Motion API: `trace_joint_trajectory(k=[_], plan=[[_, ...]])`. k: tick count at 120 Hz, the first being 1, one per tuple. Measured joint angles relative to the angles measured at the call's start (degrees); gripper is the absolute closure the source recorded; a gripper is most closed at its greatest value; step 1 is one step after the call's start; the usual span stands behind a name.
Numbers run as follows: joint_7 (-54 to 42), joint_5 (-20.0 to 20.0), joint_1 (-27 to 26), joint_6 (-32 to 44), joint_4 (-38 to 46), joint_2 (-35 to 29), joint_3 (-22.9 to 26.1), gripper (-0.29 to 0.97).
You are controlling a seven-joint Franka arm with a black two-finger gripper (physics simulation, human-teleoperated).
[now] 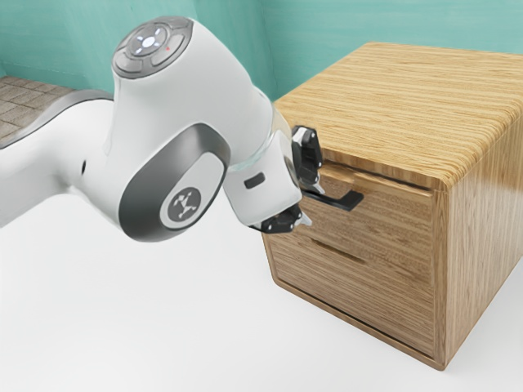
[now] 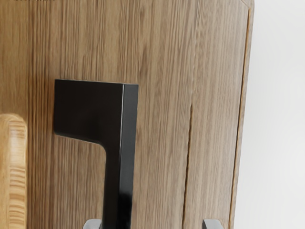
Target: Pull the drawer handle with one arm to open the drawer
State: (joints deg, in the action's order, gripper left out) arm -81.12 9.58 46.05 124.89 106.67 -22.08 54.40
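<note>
Gripper [image 1: 307, 193]: is hovering before the top drawer [image 1: 384, 224] of the wooden cabinet [image 1: 409, 98].
Fingers [image 1: 307, 153]: are standing released, straddling the black drawer handle [image 1: 343, 199].

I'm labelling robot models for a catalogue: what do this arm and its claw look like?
The arm has glossy white shells with grey joint covers. Its side cap bears a white emblem, and its top cap has pale buttons and a red dot. The claw is black.
</note>
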Motion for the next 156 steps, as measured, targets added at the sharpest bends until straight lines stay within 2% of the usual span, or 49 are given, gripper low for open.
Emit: trace_joint_trajectory(k=[26,55,71,96,156], plan=[[-1.6,1.4,-1.2,-0.1,1.7,-2.8,-0.5,0.69],[-2.6,3.0,-9.5,-0.7,6.6,-7.8,-10.4,0.74],[-2.9,3.5,-11.7,-0.8,9.1,-9.1,-11.9,0.79],[-2.9,3.9,-15.1,-1.4,11.9,-11.8,-13.7,0.73],[-2.1,4.1,-22.5,-3.5,18.6,-20.4,-20.8,0.77]])
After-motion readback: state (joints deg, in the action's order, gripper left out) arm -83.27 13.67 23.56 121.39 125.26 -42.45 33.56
